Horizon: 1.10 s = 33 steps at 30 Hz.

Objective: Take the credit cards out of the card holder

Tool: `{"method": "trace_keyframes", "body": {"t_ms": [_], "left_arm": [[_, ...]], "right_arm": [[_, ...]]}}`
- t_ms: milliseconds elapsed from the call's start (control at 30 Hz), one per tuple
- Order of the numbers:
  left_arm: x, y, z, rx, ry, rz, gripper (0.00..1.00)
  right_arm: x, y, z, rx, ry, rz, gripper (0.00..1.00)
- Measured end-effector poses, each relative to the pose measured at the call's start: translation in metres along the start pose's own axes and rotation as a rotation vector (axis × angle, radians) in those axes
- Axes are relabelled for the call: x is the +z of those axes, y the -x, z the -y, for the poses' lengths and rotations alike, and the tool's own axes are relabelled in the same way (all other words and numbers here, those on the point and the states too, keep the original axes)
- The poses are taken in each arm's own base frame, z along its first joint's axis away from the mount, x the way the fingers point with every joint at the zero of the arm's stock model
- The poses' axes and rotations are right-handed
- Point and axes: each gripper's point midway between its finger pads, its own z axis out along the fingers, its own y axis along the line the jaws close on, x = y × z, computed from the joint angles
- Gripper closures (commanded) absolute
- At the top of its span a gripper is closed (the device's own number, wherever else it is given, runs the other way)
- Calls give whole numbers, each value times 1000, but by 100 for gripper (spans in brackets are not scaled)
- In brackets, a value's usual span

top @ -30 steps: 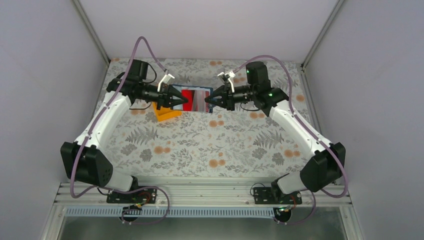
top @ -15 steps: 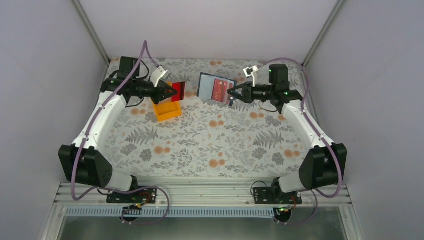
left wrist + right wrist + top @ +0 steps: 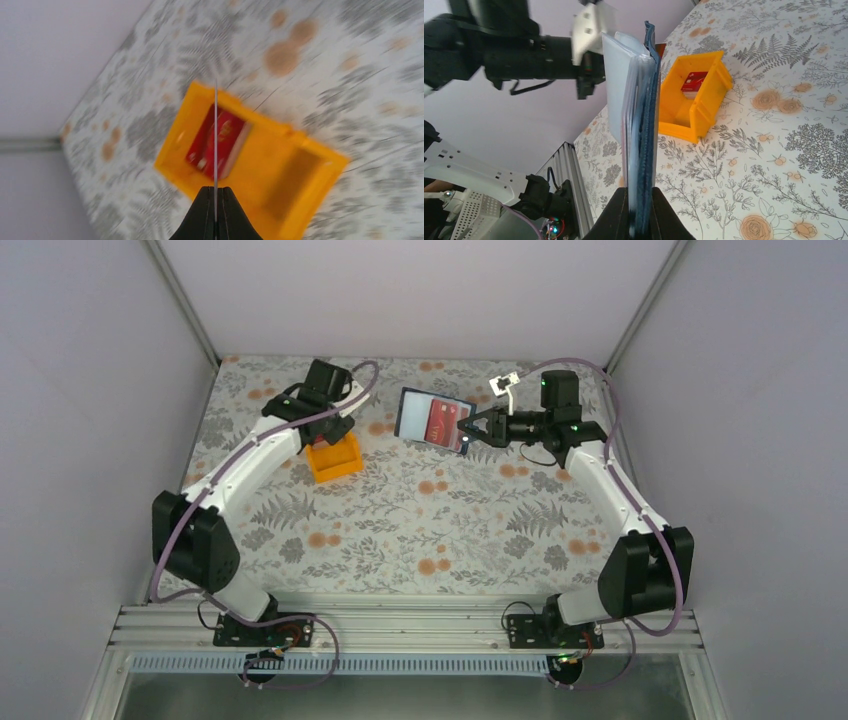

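My right gripper [image 3: 466,430] is shut on one edge of the blue card holder [image 3: 412,408] and holds it open above the table. A red credit card [image 3: 440,421] shows in its inner pocket. In the right wrist view the holder [image 3: 647,115] stands edge-on between my fingers [image 3: 640,192]. My left gripper [image 3: 215,189] is shut on a credit card [image 3: 215,125], seen edge-on as a thin line, above the orange tray [image 3: 300,170]. Another red credit card [image 3: 227,134] lies in the tray. From above, the left gripper [image 3: 327,436] is mostly hidden under its wrist.
The orange tray [image 3: 337,460] stands on the floral cloth at the back left, also seen in the right wrist view [image 3: 696,102]. The enclosure walls close in the back and sides. The left arm [image 3: 519,50] reaches over the tray.
My left gripper has swung round with its card from pointing right to pointing down over the orange tray. My right gripper has kept the card holder nearly still.
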Motion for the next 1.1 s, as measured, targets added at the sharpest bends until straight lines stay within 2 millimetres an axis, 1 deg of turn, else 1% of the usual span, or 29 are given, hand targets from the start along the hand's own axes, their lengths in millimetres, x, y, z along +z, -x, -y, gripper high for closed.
{"method": "trace_keyframes", "body": {"t_ms": [33, 133, 200, 267, 333, 400, 567, 667, 800, 1100], "left_arm": [[7, -9, -6, 8, 49, -44, 98], [26, -35, -17, 45, 158, -153, 98], [38, -52, -16, 89, 198, -218, 98], [49, -61, -12, 133, 214, -258, 98], [61, -64, -8, 171, 224, -275, 98], [69, -63, -7, 199, 234, -278, 98], [84, -57, -13, 260, 282, -274, 98], [95, -62, -14, 291, 303, -305, 98], [110, -75, -10, 330, 308, -366, 98], [130, -89, -8, 382, 329, -430, 98]], "right_arm": [[0, 0, -1, 0, 4, 0, 96], [0, 0, -2, 0, 10, -1, 96], [0, 0, -2, 0, 15, -2, 96], [0, 0, -3, 0, 20, -3, 96], [0, -1, -4, 0, 25, -3, 96], [0, -1, -4, 0, 26, -3, 96], [-1, -1, -5, 0, 31, -4, 96], [-1, -1, -6, 0, 33, -4, 96], [-1, -1, -6, 0, 34, -5, 96], [-2, -1, -10, -13, 43, -6, 96]]}}
